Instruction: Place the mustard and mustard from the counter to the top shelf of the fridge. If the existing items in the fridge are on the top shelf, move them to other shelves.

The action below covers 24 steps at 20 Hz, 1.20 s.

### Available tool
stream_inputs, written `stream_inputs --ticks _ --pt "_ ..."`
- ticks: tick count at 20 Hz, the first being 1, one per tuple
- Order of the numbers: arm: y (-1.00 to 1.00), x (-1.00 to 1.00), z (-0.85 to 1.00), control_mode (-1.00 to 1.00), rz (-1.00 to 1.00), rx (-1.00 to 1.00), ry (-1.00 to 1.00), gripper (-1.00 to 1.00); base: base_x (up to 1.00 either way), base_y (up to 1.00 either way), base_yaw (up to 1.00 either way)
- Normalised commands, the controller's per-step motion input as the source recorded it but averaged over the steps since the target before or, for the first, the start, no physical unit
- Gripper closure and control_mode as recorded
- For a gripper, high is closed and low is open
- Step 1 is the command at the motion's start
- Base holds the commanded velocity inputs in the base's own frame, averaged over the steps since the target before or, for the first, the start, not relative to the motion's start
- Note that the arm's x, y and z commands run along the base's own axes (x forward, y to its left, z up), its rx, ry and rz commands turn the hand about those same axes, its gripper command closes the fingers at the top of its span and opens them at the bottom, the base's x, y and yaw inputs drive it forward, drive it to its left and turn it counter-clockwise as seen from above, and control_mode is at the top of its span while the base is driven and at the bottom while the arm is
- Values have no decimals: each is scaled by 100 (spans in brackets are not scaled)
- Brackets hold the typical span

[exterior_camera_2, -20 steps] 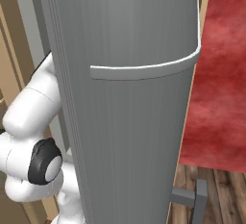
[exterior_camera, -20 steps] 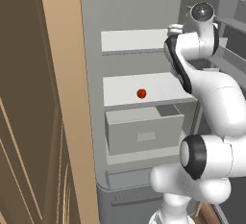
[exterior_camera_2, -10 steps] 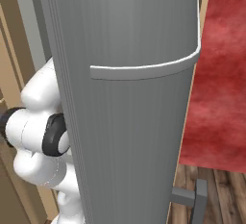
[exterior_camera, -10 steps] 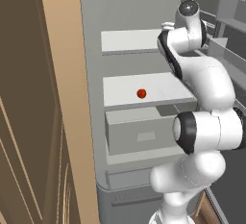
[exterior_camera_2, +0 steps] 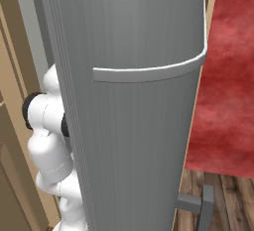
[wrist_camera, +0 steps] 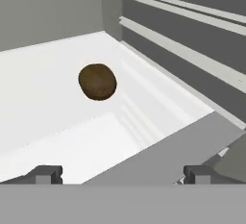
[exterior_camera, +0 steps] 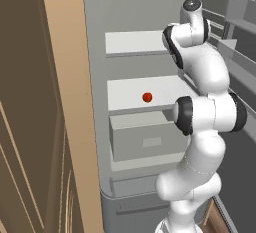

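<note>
One dark brown lump (wrist_camera: 97, 81) lies on a white fridge shelf (wrist_camera: 43, 98). The gripper (wrist_camera: 122, 174) hovers near it, jaws wide and empty. An orange-red ball (exterior_camera: 147, 97) sits on a lower shelf (exterior_camera: 125, 91).

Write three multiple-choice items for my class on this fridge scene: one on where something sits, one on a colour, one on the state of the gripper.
1. Where does the red ball lie?
A. on the white shelf just above the grey drawer
B. inside the drawer
C. on the floor

2. What colour is the oval lump ahead of the gripper?
A. yellow
B. dark brown
C. green

3. How does the gripper stand?
A. shut on the lump
B. shut on nothing
C. open, holding nothing

Answers: 1 A, the left base view shows the ball on the shelf over the drawer. 2 B, the hand view shows it brown against a white shelf. 3 C, the fingertips stand far apart, the lump lying beyond them.
</note>
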Motion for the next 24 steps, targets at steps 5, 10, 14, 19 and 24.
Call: stream_inputs --ticks 5,10,14,19,24 --pt "-21 49 -15 -100 0 1 3 -100 0 0 0" --pt "-14 49 -22 -100 -1 2 0 -100 0 0 0" --pt "-1 43 -29 -100 -5 9 0 -100 0 0 0" --pt "0 42 -20 -100 -5 7 0 -100 0 0 0" --pt "-17 36 -9 -100 0 0 0 -100 0 0 0"
